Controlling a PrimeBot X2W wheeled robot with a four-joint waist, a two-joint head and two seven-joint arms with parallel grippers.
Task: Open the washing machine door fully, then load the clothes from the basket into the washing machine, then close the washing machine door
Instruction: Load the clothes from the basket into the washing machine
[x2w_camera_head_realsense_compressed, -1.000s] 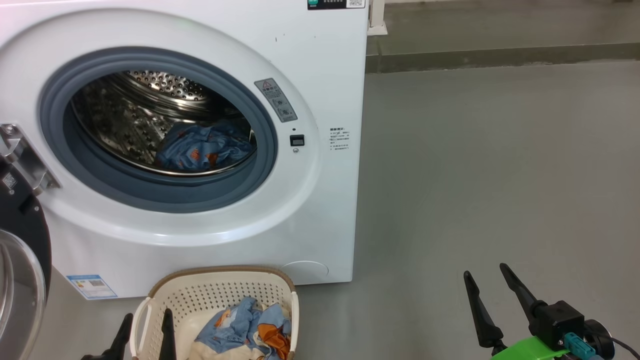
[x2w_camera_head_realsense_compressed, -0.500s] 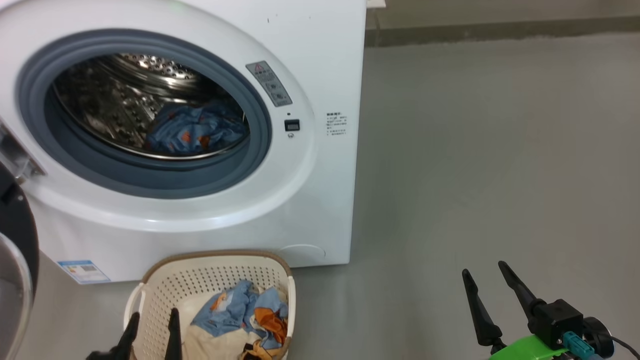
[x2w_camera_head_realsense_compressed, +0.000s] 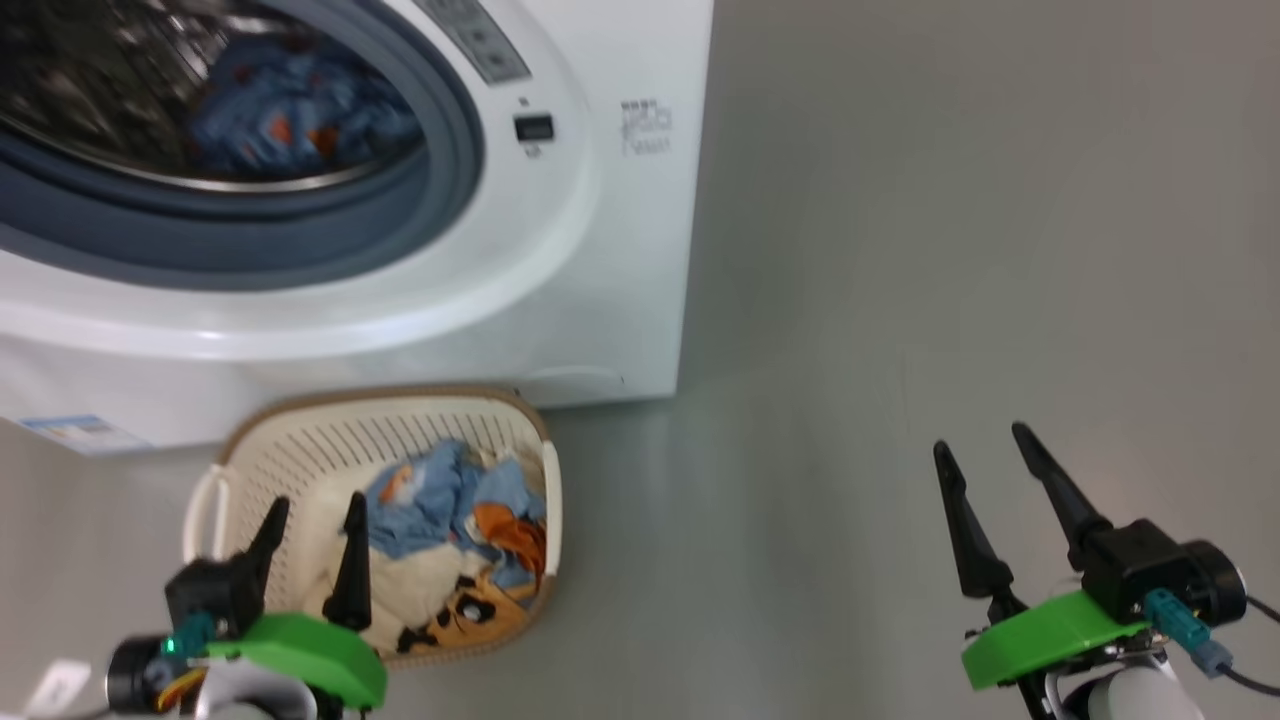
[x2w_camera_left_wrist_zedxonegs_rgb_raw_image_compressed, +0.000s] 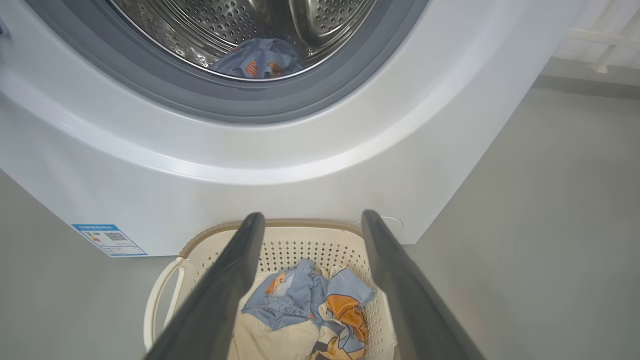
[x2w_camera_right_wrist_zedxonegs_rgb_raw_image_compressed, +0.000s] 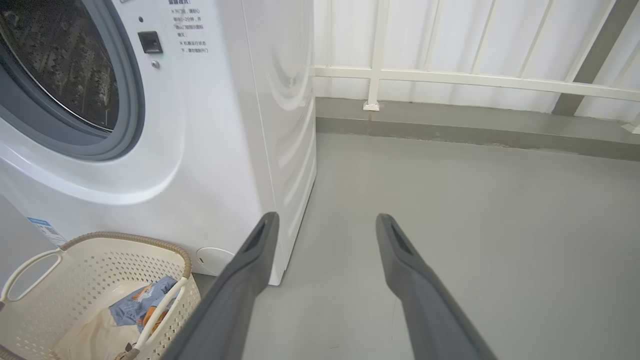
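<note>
The drum mouth of the washing machine (x2w_camera_head_realsense_compressed: 600, 300) is left open above the basket (x2w_camera_head_realsense_compressed: 380, 396), whose top is uncovered over the clothes (x2w_camera_head_realsense_compressed: 430, 495). Passage behind the basket is blocked by the machine's white front; open floor (x2w_camera_head_realsense_compressed: 950, 250) is found at its right

Head camera looks down from high at the washing machine (x2w_camera_head_realsense_compressed: 600, 300) front and the basket (x2w_camera_head_realsense_compressed: 290, 450), left wrist camera close above the basket, right wrist camera from the right side, all share both
</note>
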